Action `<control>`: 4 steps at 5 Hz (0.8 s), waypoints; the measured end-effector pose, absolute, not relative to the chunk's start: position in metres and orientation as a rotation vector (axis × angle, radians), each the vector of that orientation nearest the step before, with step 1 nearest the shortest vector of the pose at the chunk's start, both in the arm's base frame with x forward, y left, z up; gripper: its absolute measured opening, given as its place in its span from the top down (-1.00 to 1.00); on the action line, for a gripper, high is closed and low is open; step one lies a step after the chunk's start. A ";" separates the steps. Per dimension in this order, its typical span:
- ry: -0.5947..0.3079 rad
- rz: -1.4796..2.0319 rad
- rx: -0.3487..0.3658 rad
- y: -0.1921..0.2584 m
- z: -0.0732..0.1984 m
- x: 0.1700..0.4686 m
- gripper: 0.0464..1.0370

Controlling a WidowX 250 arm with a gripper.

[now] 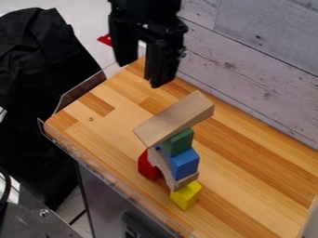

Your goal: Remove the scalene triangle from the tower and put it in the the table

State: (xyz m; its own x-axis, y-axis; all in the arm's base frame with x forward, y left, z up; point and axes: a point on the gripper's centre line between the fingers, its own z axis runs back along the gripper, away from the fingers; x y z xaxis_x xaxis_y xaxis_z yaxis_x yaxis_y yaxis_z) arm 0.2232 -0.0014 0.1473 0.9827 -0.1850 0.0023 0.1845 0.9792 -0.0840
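Gripper point(141, 75) fingers are parted, with nothing held, above the table's point(248, 155) far end. Neither removal nor placing has been done: the scalene triangle, taken to be the bare-wood block point(175, 119), is perched aslant atop the tower point(184, 164), on the green block point(179, 142). It must be grasped, lifted off and set down on the tabletop. No container is seen, only a low clear wall point(81, 91) along the table's edge.

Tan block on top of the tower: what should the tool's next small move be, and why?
Probably ease the open tool over the tan block, fingers lined up across its narrow width. The tool hangs up and left of it in the view, holding nothing, and the block overhangs the green block, so a nudge might topple it.
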 end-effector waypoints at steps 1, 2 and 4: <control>0.005 -0.269 -0.117 -0.021 0.136 0.228 -0.92; 0.055 -0.326 -0.120 -0.036 0.121 0.232 -0.92; 0.080 -0.363 -0.097 -0.048 0.116 0.241 -0.92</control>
State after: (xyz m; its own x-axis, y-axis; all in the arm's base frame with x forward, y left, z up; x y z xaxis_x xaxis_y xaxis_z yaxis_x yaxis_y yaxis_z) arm 0.2408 -0.0475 0.1163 0.9319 -0.3576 -0.0611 0.3498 0.9304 -0.1092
